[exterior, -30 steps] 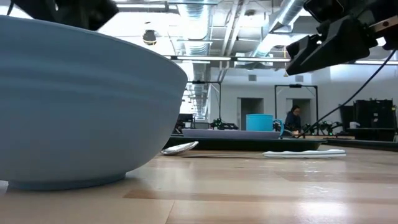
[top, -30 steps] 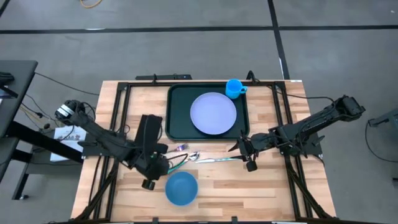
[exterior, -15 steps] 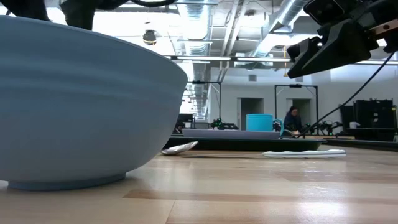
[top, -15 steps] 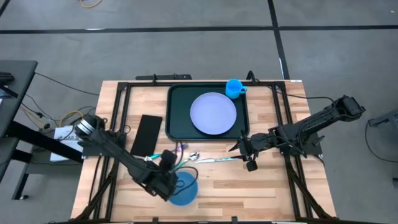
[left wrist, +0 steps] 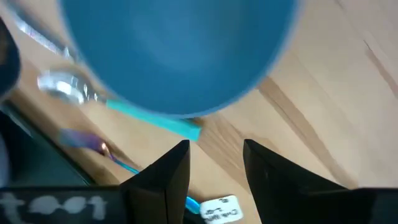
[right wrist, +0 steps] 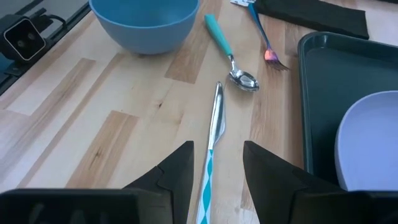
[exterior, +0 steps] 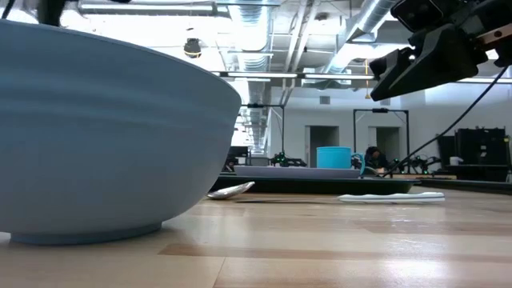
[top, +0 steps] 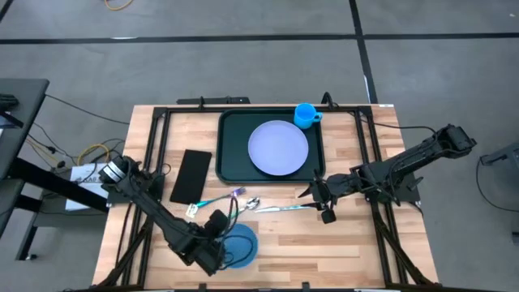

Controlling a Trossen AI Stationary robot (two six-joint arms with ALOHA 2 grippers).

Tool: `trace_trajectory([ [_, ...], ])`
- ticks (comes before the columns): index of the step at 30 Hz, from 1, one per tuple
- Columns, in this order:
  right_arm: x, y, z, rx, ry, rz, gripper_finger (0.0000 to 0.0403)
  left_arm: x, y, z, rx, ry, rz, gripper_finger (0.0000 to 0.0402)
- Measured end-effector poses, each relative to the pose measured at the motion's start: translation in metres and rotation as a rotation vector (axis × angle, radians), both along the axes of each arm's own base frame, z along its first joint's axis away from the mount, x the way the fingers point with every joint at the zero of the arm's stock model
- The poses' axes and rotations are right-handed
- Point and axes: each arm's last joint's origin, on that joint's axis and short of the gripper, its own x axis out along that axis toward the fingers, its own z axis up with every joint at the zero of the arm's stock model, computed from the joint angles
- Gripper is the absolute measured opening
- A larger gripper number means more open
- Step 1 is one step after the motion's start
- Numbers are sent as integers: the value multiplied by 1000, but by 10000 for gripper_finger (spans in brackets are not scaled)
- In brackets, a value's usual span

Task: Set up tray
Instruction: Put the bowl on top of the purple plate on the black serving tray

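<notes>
Beyond left tool, tray (well apart)

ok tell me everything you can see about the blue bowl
The blue bowl is round, smooth and plain, likely plastic, with faint ridges on its outer wall and a narrow flat foot. It stands upright and empty on the wooden table, near the front edge, well short of the tray. The teal-handled spoon lies just beyond it, not clearly touching. The left gripper hovers over its left side, fingers open, not gripping it.
</notes>
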Motion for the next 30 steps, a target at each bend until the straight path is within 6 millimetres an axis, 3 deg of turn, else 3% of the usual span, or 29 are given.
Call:
trace_trajectory([
  [5, 0, 0, 0, 0, 0, 0, 131, -6, -10, 1, 115, -32, -285, 140],
  [8, 0, 0, 0, 0, 0, 0, 131, -6, -11, -1, 158, -42, -361, 140],
  [19, 0, 0, 0, -2, 5, 1, 131, 15, -26, -42, 118, 16, -426, 140],
  [30, 0, 0, 0, -2, 7, 2, 131, 15, -26, -43, 110, 33, -451, 140],
])
